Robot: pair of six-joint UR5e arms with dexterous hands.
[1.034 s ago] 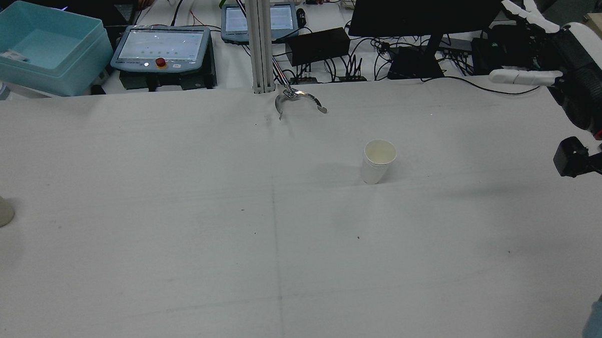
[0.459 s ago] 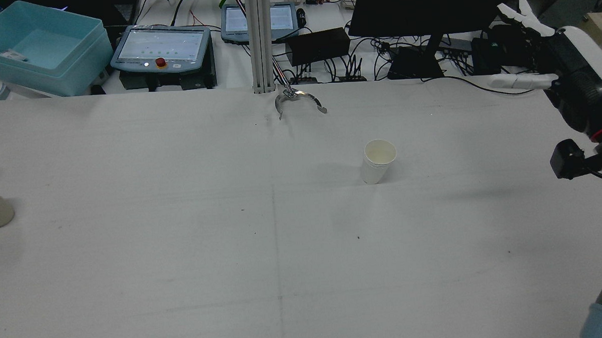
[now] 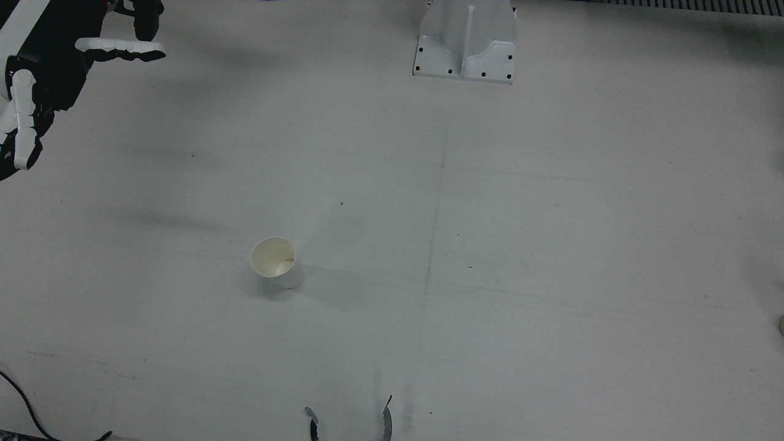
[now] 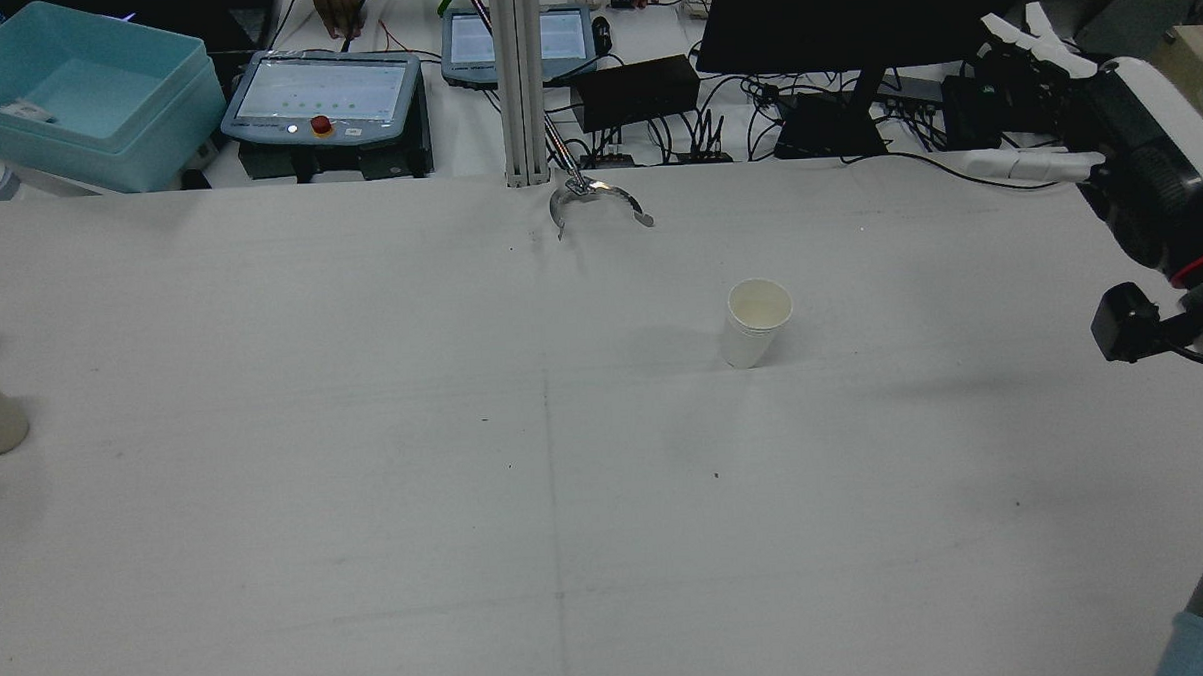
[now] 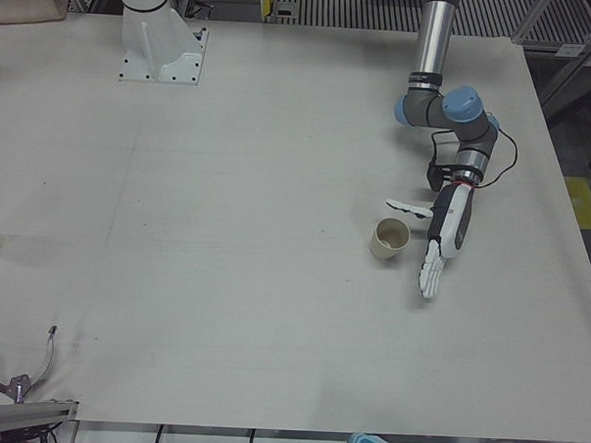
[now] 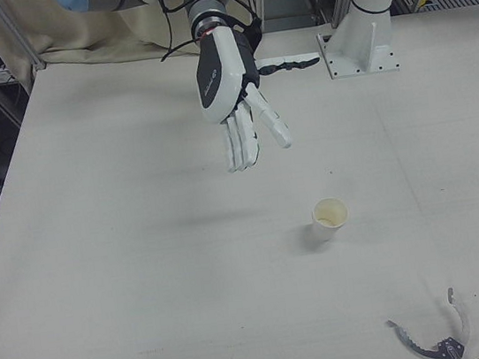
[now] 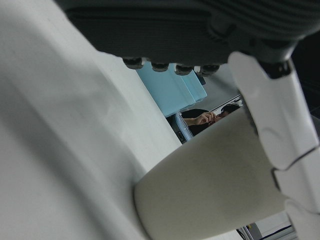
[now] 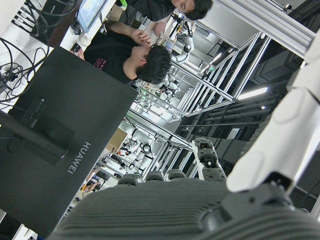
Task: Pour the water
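Far to the left on the counter [image 4: 369, 546] stands a tan cup [image 5: 389, 238]. The left hand [image 5: 439, 233] is right beside it, fingers straight and spread, holding nothing. I cannot tell if it touches the cup. A quick push from there could knock the cup over and spill it.

Past the middle stands a white cup [image 4: 758, 322], all alone. It looks empty. It is light, so a bump while pouring could tip it.

On the right, the right hand [image 6: 235, 100] hangs high, fingers loose and apart, holding nothing, well away from the white cup.
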